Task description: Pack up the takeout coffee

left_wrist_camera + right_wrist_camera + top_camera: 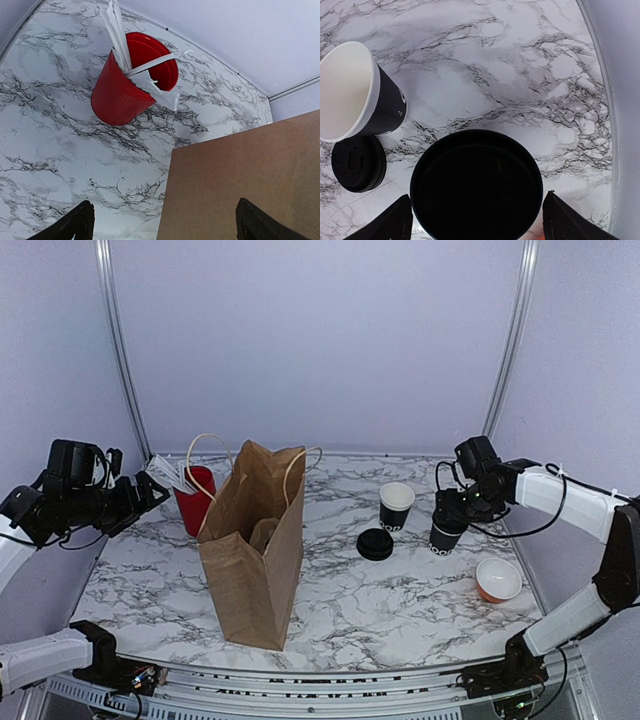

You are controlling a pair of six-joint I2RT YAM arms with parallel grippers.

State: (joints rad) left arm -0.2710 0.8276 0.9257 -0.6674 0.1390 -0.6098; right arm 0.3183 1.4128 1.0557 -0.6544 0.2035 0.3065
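Observation:
The takeout coffee [446, 533] is a black paper cup with a black lid, standing on the marble table at the right. From above, in the right wrist view, its lid [476, 185] fills the space between my fingers. My right gripper [477, 216] is open, one finger on each side of the lid and close to its rim. The brown paper bag [255, 550] stands open in the middle. My left gripper [152, 492] hovers open and empty at the far left, beside the bag's wall [250, 180].
A second black cup [396, 506] stands without a lid, white inside, and a loose black lid [375, 544] lies next to it. A red cup [195, 498] with white sticks is left of the bag. A small orange bowl [498, 580] sits near the right front.

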